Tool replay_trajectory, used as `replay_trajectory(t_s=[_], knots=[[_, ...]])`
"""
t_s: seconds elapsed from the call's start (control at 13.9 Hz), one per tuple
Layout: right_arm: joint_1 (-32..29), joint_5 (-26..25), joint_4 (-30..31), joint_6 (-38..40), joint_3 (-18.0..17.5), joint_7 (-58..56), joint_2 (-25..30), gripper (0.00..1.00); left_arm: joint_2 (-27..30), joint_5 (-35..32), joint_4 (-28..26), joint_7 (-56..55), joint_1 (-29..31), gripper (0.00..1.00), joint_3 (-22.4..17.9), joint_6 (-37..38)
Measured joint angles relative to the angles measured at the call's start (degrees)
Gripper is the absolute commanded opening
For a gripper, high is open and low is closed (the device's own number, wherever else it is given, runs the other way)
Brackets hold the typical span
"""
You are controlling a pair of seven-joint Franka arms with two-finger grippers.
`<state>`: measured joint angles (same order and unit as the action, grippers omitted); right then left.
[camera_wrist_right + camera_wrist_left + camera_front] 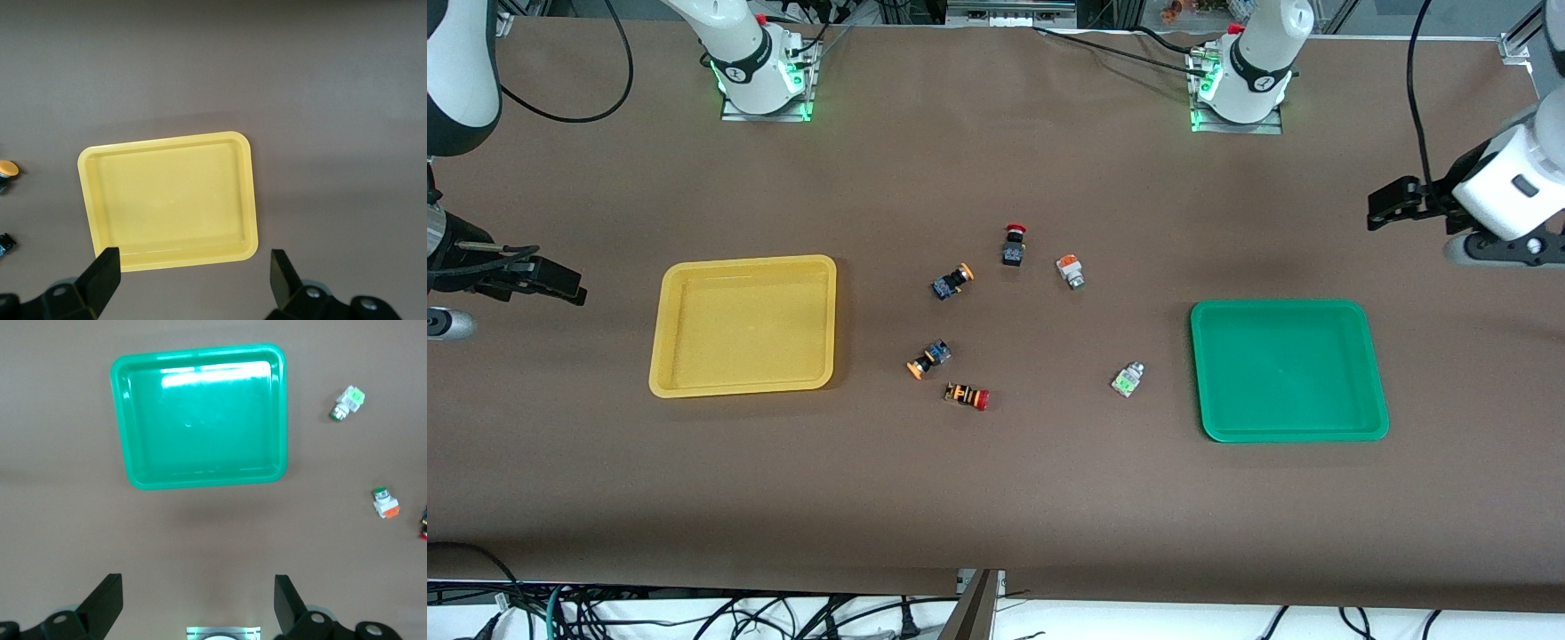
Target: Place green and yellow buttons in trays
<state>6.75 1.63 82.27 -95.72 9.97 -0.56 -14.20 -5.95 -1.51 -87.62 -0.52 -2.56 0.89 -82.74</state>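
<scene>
I see left gripper [199, 603] wide open, holding nothing, over the tabletop's left-arm edge | right gripper [193, 280] likewise spread and bare, over the right-arm edge | green tray [1376, 396] toward the left arm's end, yellow tray [660, 347] toward the right arm's | four green and yellow buttons [1128, 380] mid-tabletop between the trays, none in a tray.

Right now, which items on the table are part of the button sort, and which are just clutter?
Job:
- yellow tray, green tray, both with nothing in them
- two orange-capped blue-black buttons
- silver button with green block
- silver button with orange block
- left gripper, right gripper, both open at the table ends, the left moving, the right waiting

Lying about:
- red mushroom-cap black button
- orange-striped red-cap button
</scene>
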Motion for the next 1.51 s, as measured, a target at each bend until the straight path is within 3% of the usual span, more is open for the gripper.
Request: replay_trajectory(t_s=[0.36, 0.72, 1.15, 1.51], knots=[[0.01, 0.0, 0.0, 0.03, 0.0, 0.0, -0.09, 0.99, -7.68, 0.04, -0.14, 0.07, -4.38, 1.0, 0.53, -2.22], [0.01, 0.0, 0.0, 0.07, 0.0, 0.0, -0.19, 0.99, -16.93, 3.68, 0.18, 0.07, -7.03, 1.0, 0.74, -16.8], [0.26, 0.0, 0.04, 0.45, -0.07, 0.51, -0.39, 0.99, -22.65, 8.86, 0.4, 0.02, -10.76, 1.0, 0.87, -28.24], [4.52, 0.04, 1.72, 0.81, -0.57, 11.31, -0.47, 0.99, -29.81, 8.86, 0.5, 0.05, -13.76, 1.0, 0.81, -37.68]])
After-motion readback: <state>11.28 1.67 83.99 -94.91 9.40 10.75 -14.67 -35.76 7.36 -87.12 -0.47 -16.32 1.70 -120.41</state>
